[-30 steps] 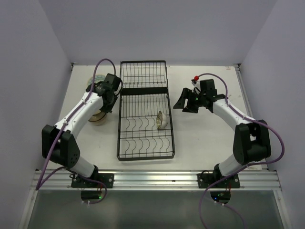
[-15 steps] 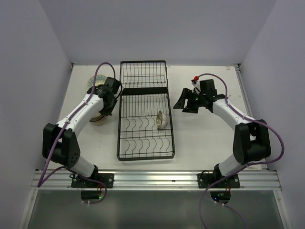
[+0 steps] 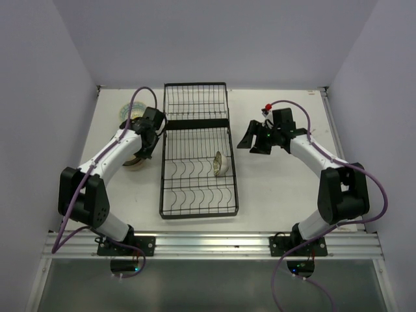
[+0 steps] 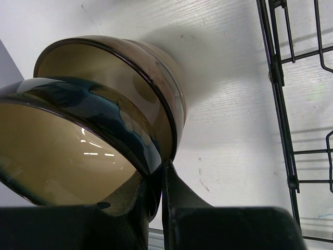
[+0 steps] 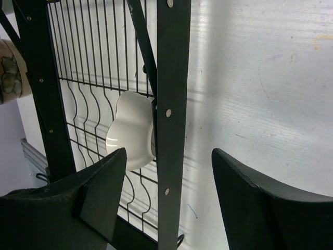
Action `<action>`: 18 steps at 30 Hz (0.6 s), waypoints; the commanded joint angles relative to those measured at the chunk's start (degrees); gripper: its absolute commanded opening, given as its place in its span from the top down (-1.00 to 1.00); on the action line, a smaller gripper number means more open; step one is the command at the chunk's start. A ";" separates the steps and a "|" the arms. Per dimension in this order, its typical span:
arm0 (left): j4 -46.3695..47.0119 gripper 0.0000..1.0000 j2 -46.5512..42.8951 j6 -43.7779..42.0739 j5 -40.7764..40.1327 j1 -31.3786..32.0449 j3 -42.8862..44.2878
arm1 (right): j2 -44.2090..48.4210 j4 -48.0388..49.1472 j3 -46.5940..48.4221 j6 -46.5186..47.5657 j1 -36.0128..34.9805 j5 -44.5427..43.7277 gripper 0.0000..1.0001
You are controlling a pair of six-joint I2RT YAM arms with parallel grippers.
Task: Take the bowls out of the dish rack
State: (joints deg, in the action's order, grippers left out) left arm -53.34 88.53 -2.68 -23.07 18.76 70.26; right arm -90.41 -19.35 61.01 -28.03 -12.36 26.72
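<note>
The black wire dish rack (image 3: 195, 123) lies in the middle of the table. One white bowl (image 3: 220, 164) stands on edge in its near section by the right side; it also shows in the right wrist view (image 5: 130, 130). My left gripper (image 3: 142, 144) is left of the rack, shut (image 4: 160, 174) on the rim of a dark blue bowl (image 4: 78, 140), which sits tilted in a brown bowl (image 4: 140, 73) on the table. My right gripper (image 3: 252, 144) is open and empty, just right of the rack (image 5: 174, 78).
A flower-patterned bowl (image 3: 130, 112) sits at the back left of the table. The rack's side wires (image 4: 278, 104) run close to the right of the stacked bowls. Walls enclose the table on three sides.
My left gripper has lowered slightly with the blue bowl. The right arm and the white bowl have not moved.
</note>
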 commanded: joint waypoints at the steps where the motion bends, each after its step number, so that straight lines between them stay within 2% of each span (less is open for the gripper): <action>1: 2.89 1.00 0.41 -1.28 -2.86 -0.48 2.78 | -0.38 -0.33 1.48 0.43 0.06 -1.14 -0.41; 10: 3.68 0.88 0.06 -1.01 -4.61 -0.66 1.81 | -0.91 -0.60 1.65 0.43 0.14 -1.32 -0.41; 18: 4.12 0.54 -0.03 -0.40 -6.81 -0.83 1.99 | -0.82 -1.04 1.74 0.78 0.14 -1.58 -0.41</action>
State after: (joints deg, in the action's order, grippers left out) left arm -52.16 90.02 -2.63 -25.17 18.59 70.28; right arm -90.80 -19.84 61.04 -27.97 -12.36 26.22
